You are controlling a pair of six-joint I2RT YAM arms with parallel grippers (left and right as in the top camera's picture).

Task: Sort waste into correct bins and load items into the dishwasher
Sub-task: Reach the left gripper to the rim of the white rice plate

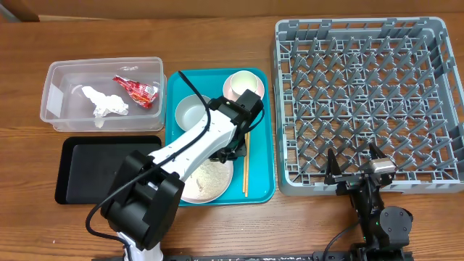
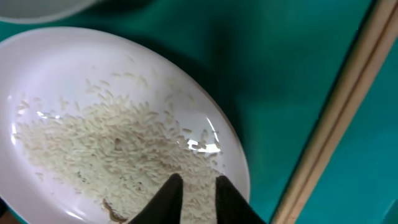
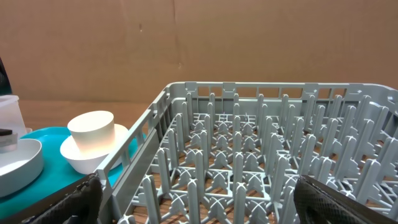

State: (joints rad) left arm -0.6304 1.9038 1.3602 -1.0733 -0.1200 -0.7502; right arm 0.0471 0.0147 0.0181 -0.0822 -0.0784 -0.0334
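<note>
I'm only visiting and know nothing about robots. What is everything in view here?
clear rectangular plastic tub: one, clear, rear left
crumpled white tissue: one, white, in tub
red crinkled snack wrapper: one, red, in tub
shallow black rectangular tray: one, black, front left
teal serving tray: one, teal, centre
large white round plate: one, white, teal tray's front
loose white rice grains: many, white, on plate
grey-white bowl: one, teal tray
small pale saucer: one, teal tray's rear
small white cup: one, on saucer
thin wooden chopsticks: pair, beside plate
large square grey plastic dish rack: one, grey, right
left gripper: black, over plate
right gripper: black, open, before rack
</note>
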